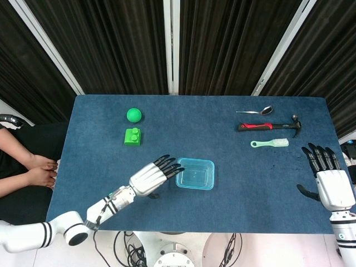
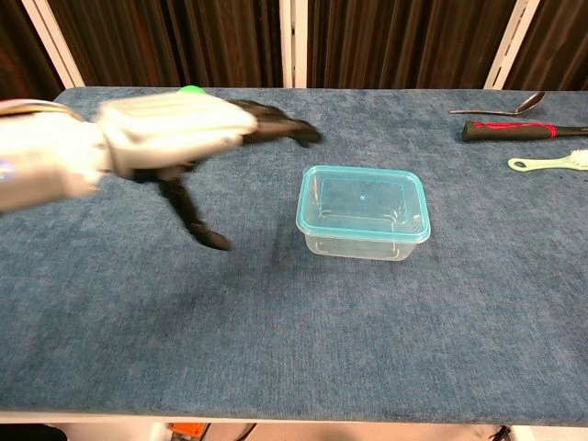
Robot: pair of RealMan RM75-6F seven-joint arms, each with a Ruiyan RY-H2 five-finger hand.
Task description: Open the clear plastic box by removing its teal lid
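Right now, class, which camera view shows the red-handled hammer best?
The head view: the whole red-handled hammer shows, head and handle, lying between spoon and brush. The chest view shows only its handle, cut off at the frame's right edge.

A clear plastic box sits upright near the middle of a blue cloth-covered table, rectangular with rounded corners and see-through walls. Its teal lid is on top, lying flat and level, translucent with a raised rim running around the edge. Through the lid and walls, nothing can be seen inside.
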